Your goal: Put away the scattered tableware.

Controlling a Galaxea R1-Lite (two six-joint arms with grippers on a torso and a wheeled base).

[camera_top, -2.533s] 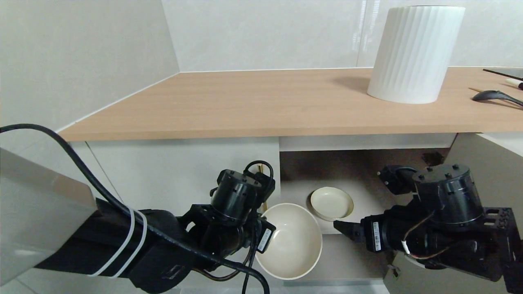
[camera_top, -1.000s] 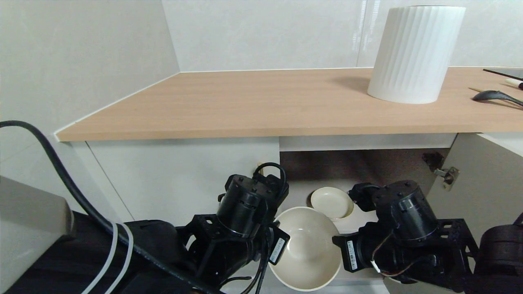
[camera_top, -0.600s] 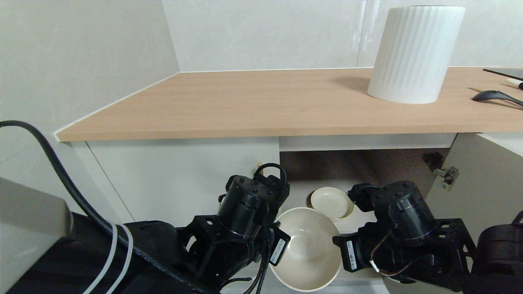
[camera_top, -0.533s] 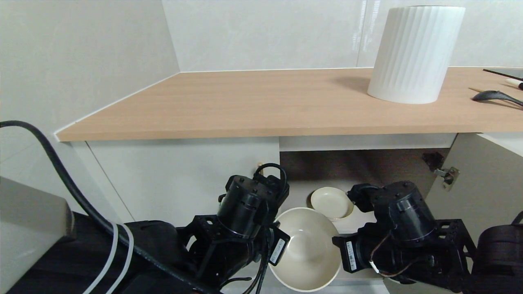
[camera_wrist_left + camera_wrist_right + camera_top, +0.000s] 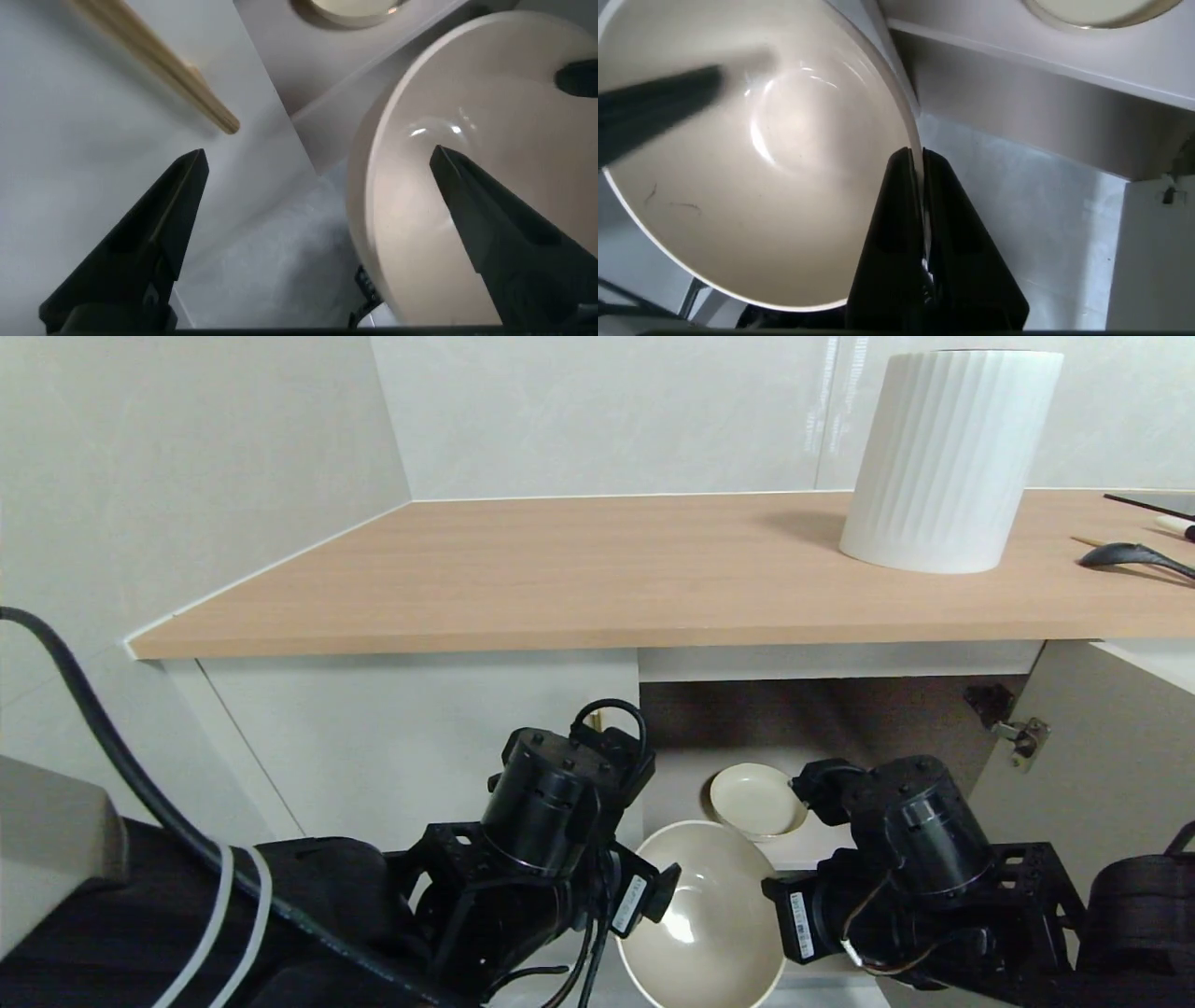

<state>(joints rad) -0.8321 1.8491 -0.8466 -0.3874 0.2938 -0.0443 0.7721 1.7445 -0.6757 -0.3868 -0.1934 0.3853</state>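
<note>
While the R gripper (image 5: 920,166) clamps the cream bowl (image 5: 709,933) rim before the open cabinet (image 5: 822,709), L gripper (image 5: 318,159) sits alongside, fingers apart; small dish (image 5: 756,800) inside cabinet.

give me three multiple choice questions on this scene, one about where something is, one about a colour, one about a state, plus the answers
1. Where does the small dish sit?
A. in a sink
B. on the floor
C. on the shelf inside the open cabinet

2. What colour is the ribbed container on the counter?
A. white
B. black
C. red

3. How do the jaws of the right gripper stand?
A. wide open, holding nothing
B. shut on the rim of the large bowl
C. shut on a fork

Answers:
1 C, the dish lies on the shelf below the counter.
2 A, its ribbed side is plain white.
3 B, the right wrist view shows the jaws pinching the bowl's rim.
</note>
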